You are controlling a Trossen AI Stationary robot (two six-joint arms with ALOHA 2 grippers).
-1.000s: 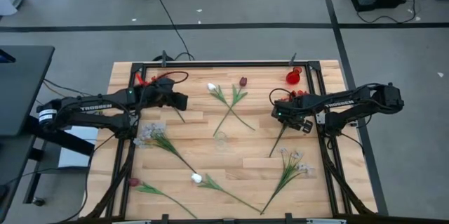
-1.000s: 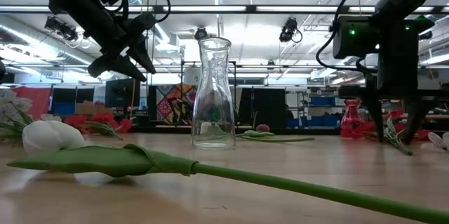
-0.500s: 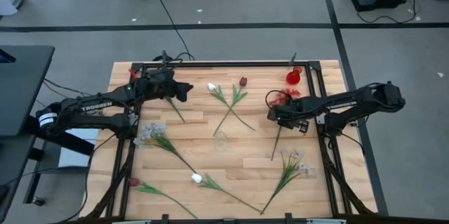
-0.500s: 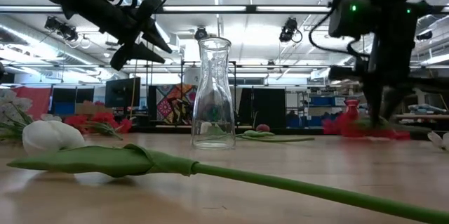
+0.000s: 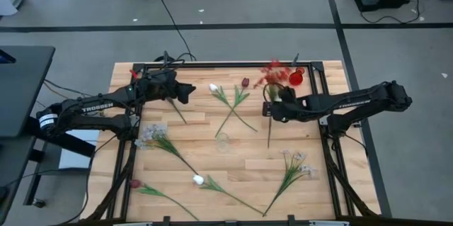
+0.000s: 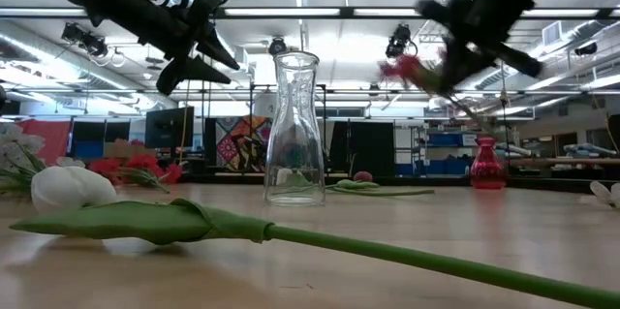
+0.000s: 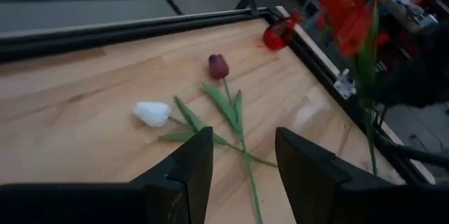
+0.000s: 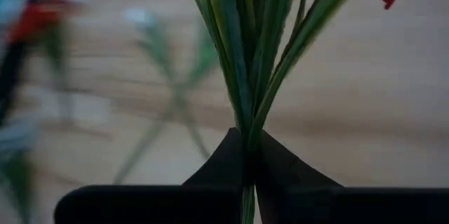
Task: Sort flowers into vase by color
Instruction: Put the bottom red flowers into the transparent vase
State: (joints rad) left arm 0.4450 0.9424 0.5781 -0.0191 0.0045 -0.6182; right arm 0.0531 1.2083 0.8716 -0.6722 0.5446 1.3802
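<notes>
My right gripper (image 5: pixel 270 109) is shut on a red flower (image 5: pixel 272 74), which is raised over the table's far right part; the low view shows its blossoms (image 6: pixel 405 69) high above the wood. My left gripper (image 5: pixel 188 91) hovers open at the far left, nothing between its fingers (image 7: pixel 242 164). A clear glass vase (image 5: pixel 224 141) stands upright mid-table. A small red vase (image 5: pixel 296 78) stands at the far right edge. A white bud and a maroon tulip (image 5: pixel 230 102) lie with crossed stems between the arms. My right gripper pinches the red flower's bundle of green stems (image 8: pixel 245 122) between its two fingertips, below the blossoms. The fingers slant down from the table's right and lie across the stem. The flower is lifted clear and tilted, blossoms toward the far edge, free stem end (image 5: pixel 269 143) toward the near edge.
Pale lilac sprays lie at the left (image 5: pixel 152 135) and the near right (image 5: pixel 294 166). A white bud (image 5: pixel 199 179) and a maroon tulip (image 5: pixel 134 183) lie near the front edge. A black frame (image 5: pixel 212 64) borders the table. Red blossoms lie at the far left corner (image 5: pixel 139 78).
My right gripper has shut on the red flower's stem, then risen and gone toward the table's left and far edge. The flower has come off the wood and swung up, blossoms farther away. My left gripper has shifted a little toward the far edge, still open.
</notes>
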